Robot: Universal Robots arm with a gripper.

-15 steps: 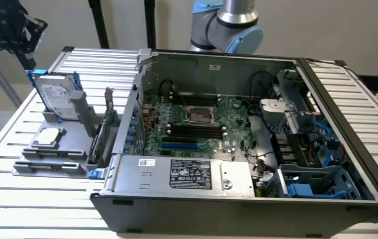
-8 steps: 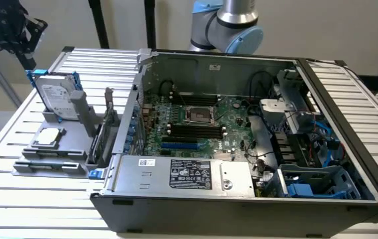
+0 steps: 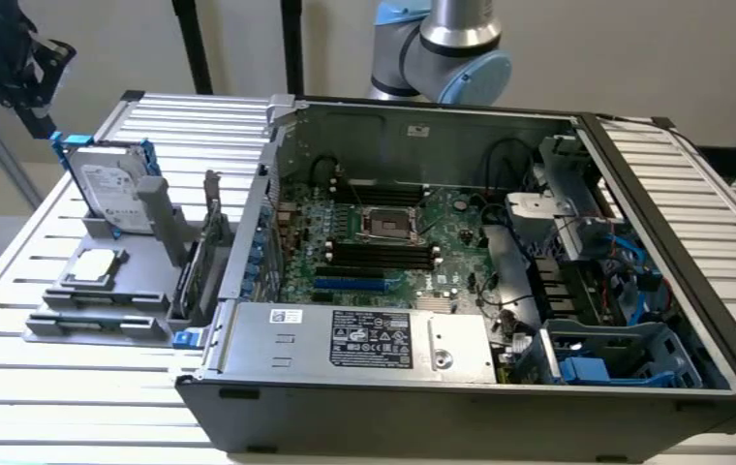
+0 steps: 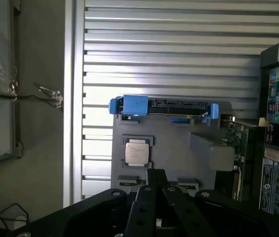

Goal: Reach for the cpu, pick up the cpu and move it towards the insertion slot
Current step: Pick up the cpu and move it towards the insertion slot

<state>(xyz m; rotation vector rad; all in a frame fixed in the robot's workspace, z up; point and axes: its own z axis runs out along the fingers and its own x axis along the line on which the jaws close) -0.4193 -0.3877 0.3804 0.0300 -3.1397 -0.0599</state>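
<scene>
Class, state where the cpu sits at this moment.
The cpu lies in the grey holder on the exterior view's left, outside the computer case, near the upright hard drive.

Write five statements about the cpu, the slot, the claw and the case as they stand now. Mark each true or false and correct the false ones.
1. The cpu lies flat on the grey holder, outside the computer case. True.
2. The claw has the cpu in its grasp. False: the cpu rests on the holder, apart from the claw.
3. The insertion slot already holds the cpu. False: the slot shows a dark centre, and the cpu is on the holder.
4. The hard drive stands upright in a blue bracket on the holder. True.
5. The computer case is closed. False: it lies open, with the motherboard exposed.
</scene>
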